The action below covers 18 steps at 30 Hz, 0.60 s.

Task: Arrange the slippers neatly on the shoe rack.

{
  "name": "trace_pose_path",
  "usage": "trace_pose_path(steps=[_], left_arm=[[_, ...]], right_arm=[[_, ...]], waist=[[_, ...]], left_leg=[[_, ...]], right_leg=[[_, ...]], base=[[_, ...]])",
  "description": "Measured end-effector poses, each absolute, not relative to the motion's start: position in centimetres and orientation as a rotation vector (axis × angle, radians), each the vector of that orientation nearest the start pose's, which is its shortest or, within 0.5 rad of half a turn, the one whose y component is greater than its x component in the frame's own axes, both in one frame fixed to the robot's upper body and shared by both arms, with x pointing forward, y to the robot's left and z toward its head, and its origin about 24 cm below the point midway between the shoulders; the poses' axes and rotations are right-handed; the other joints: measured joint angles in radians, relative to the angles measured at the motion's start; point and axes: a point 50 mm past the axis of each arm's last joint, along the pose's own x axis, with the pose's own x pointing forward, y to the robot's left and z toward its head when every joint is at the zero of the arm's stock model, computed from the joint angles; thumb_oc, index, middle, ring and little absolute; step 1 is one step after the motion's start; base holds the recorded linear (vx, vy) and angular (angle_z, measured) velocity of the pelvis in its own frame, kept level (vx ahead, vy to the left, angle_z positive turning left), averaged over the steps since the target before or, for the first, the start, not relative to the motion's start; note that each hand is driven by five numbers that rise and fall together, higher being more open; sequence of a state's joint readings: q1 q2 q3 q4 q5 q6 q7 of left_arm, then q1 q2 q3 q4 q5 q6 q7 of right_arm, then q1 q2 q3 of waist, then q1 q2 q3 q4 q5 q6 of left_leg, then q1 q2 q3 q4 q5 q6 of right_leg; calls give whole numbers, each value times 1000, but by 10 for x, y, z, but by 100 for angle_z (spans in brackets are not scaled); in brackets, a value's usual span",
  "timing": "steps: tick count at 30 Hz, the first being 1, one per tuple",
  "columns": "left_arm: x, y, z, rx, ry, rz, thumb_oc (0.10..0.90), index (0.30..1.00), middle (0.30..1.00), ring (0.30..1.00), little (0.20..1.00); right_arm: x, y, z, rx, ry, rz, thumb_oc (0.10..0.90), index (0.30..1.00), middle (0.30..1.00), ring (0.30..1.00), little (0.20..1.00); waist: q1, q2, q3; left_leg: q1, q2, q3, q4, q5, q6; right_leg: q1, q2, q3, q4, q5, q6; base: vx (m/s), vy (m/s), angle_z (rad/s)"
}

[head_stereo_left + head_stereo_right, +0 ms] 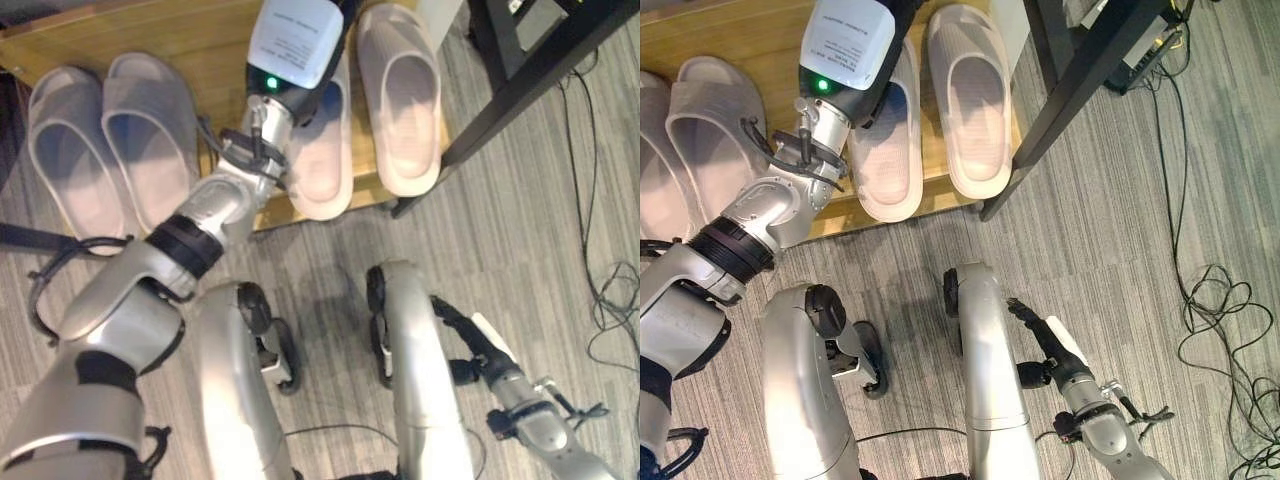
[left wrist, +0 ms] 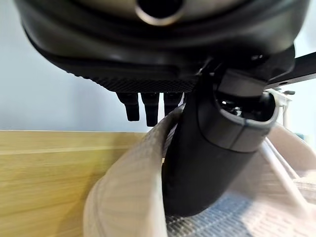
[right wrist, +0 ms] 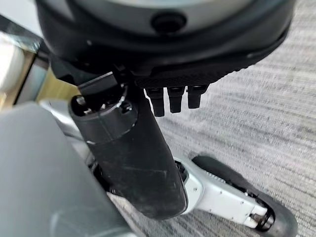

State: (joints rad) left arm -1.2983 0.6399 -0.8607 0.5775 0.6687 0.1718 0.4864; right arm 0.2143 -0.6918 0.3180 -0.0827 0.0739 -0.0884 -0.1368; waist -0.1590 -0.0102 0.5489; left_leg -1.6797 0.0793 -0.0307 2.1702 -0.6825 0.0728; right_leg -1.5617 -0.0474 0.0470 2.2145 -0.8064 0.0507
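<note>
A low wooden shoe rack (image 1: 190, 30) carries two pairs of slippers. A grey pair (image 1: 65, 150) (image 1: 150, 135) lies side by side on its left part. A beige pair lies to the right, heels at the rack's front edge. My left hand (image 2: 158, 59) reaches over the nearer beige slipper (image 1: 325, 160). Its thumb (image 2: 212, 148) is inside that slipper and its fingers are outside, with the side wall (image 2: 133, 187) between them. The other beige slipper (image 1: 400, 100) lies just to the right. My right hand (image 1: 1045, 340) hangs low over the floor, fingers relaxed, holding nothing.
A black furniture frame (image 1: 530, 80) stands right beside the rack's right end, its leg slanting down to the floor. Grey striped carpet (image 1: 520, 240) spreads in front of the rack. Loose cables (image 1: 610, 300) lie on the floor at the far right.
</note>
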Motion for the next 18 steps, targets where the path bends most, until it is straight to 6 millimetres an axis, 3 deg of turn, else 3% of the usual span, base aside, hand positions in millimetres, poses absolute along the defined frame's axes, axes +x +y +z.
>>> trace_pose_path(steps=[9, 11, 12, 13, 18], left_arm=[[383, 109, 291, 1616, -895, 276, 800, 900, 900, 900, 900], [381, 110, 282, 1612, -892, 253, 800, 900, 900, 900, 900], [378, 102, 284, 1595, -923, 234, 800, 900, 900, 900, 900], [375, 98, 288, 1581, -957, 231, 800, 900, 900, 900, 900], [377, 103, 295, 1555, -950, 269, 800, 900, 900, 900, 900]], right_arm=[[214, -200, 0, -629, 206, 230, 800, 900, 900, 900, 900], [221, -205, -39, -650, 286, 192, 800, 900, 900, 900, 900], [220, -220, -75, -835, 512, 247, 800, 900, 900, 900, 900], [215, -226, -82, -868, 562, 240, 800, 900, 900, 900, 900], [209, -224, -78, -856, 496, 193, 800, 900, 900, 900, 900]], waist=[[18, 2, 0], [21, -2, -1], [42, -1, -1], [48, -1, -1], [53, -1, 0]], left_leg=[[13, -26, 4, -11, 11, -14], [36, -27, 5, -19, 11, -14], [54, -30, 21, -32, 12, -15], [54, -30, 28, -33, 12, -14], [41, -31, 25, -23, 13, -14]], right_leg=[[12, -23, 3, 14, -14, -17], [40, -35, 1, 9, -24, -10], [49, -34, 13, 6, -25, -11], [43, -37, 22, 9, -25, -11], [33, -41, 20, 23, -32, -16]], base=[[-7, -16, 9], [1, -44, 11], [17, -35, 5], [15, -11, 5], [0, -3, 1]])
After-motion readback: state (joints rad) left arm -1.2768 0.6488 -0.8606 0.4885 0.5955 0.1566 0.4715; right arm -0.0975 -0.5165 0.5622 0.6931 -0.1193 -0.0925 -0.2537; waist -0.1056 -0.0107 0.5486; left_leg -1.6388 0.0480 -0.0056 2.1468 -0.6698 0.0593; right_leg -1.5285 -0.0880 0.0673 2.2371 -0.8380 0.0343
